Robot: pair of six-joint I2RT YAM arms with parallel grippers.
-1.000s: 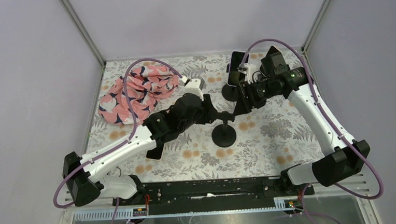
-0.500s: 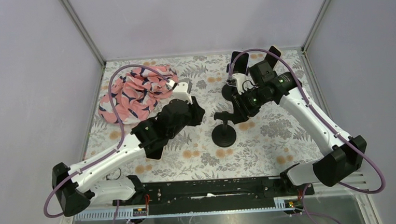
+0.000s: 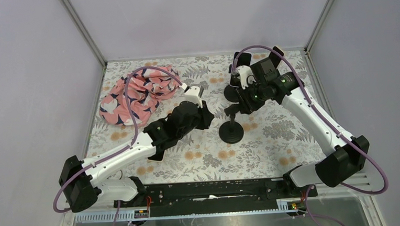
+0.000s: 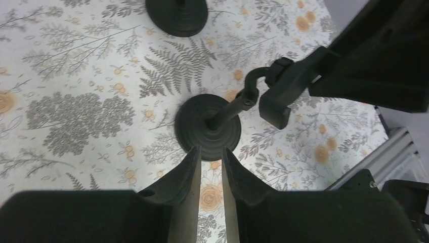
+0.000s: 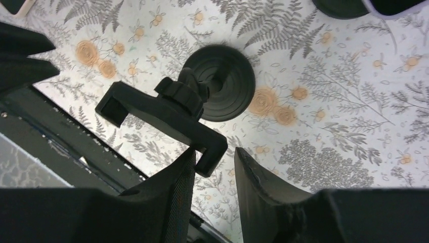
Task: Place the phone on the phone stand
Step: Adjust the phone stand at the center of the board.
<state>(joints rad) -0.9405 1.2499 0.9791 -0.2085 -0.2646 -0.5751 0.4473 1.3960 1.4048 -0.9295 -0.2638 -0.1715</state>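
Phone stand [image 3: 231,132] stands between left arm [image 3: 132,147] and right arm [image 3: 313,117], elbows bent.

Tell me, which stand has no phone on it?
The nearer stand: its clamp is empty. The far stand behind it carries a phone.

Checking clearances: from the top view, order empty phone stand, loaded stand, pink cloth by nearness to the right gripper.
1. empty phone stand, clamp at the right gripper
2. loaded stand, just behind it
3. pink cloth, far left
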